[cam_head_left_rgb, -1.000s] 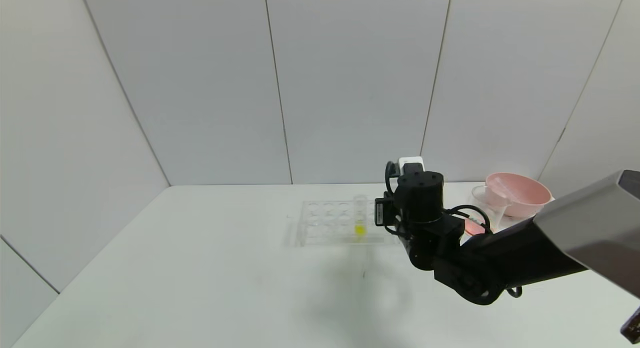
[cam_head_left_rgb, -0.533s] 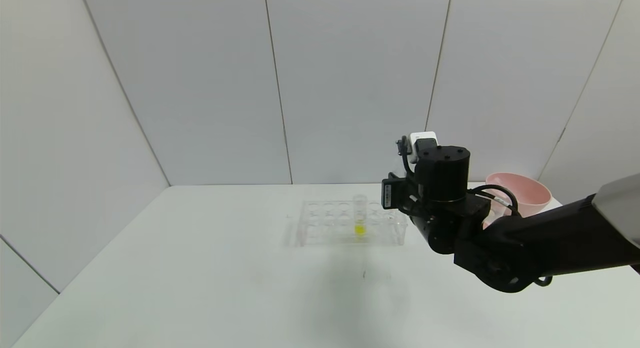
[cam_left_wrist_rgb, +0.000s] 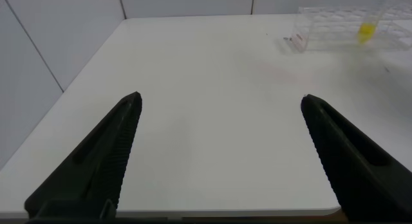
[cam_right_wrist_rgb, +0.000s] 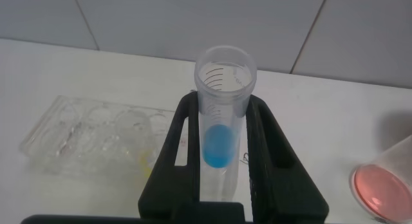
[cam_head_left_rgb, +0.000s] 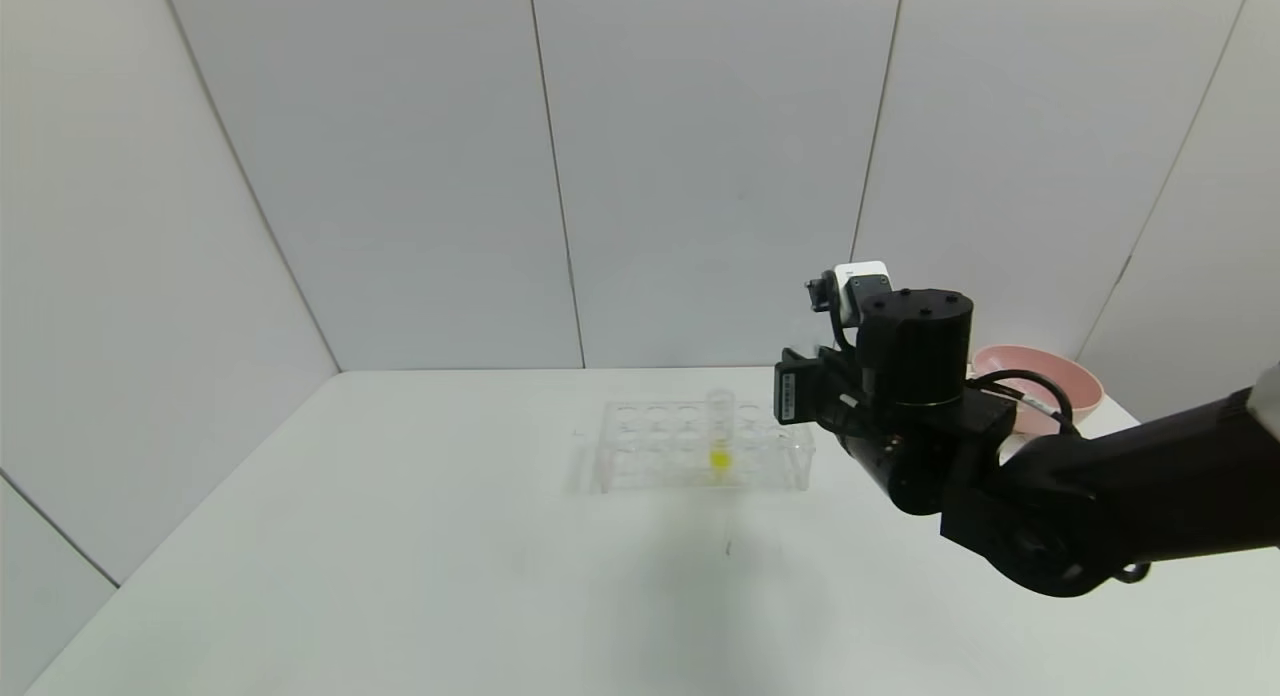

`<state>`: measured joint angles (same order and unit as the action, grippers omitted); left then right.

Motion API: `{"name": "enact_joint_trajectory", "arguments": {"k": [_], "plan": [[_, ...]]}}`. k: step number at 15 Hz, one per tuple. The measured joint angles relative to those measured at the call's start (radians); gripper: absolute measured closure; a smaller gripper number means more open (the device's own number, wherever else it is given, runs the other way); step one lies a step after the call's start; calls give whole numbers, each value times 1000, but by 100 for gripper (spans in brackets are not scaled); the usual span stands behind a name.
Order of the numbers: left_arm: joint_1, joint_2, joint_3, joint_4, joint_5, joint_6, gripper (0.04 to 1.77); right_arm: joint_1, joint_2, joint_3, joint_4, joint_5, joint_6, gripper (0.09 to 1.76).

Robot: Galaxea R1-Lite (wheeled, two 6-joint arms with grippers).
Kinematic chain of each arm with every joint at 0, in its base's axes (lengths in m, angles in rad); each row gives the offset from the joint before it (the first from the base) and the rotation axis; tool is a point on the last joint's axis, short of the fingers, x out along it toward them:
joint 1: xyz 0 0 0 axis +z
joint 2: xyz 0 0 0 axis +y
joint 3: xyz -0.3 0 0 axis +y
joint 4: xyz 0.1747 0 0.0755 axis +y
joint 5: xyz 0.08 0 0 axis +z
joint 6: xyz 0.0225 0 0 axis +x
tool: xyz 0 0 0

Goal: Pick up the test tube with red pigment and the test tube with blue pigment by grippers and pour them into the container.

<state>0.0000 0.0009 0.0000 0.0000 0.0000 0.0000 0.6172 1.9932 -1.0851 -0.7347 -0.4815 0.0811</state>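
Right gripper [cam_right_wrist_rgb: 222,166] pinches short clear blue-pigment test tube [cam_right_wrist_rgb: 223,111] upright, above white table right of clear many-holed rack [cam_head_left_rgb: 700,446] | clear beaker [cam_right_wrist_rgb: 385,185] holding red liquid near rack's right | left gripper [cam_left_wrist_rgb: 219,153] spread, well left of rack.

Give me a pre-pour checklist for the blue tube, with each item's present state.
1. Right pincer shut on the test tube with blue pigment: ok.
2. Tube upright, blue liquid low in it, mouth open: ok.
3. Tube lifted out of the tube rack: ok.
4. Container in sight, already holding red liquid: ok.
5. Tube mouth over the container: not ok, the container stands off to one side.
6. Left pincer open over bare table, out of the way: ok.
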Motion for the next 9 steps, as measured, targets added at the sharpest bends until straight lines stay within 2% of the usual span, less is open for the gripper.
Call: {"name": "enact_joint_trajectory", "arguments": {"k": [4, 7, 9], "plan": [[0, 0, 0, 0, 0, 0, 5, -71, -137, 190, 10, 247, -83, 136], [0, 0, 0, 0, 0, 0, 5, -219, -251, 290, 85, 451, -161, 136], [0, 0, 0, 0, 0, 0, 5, -350, -325, 320, 193, 624, -221, 136]]}}
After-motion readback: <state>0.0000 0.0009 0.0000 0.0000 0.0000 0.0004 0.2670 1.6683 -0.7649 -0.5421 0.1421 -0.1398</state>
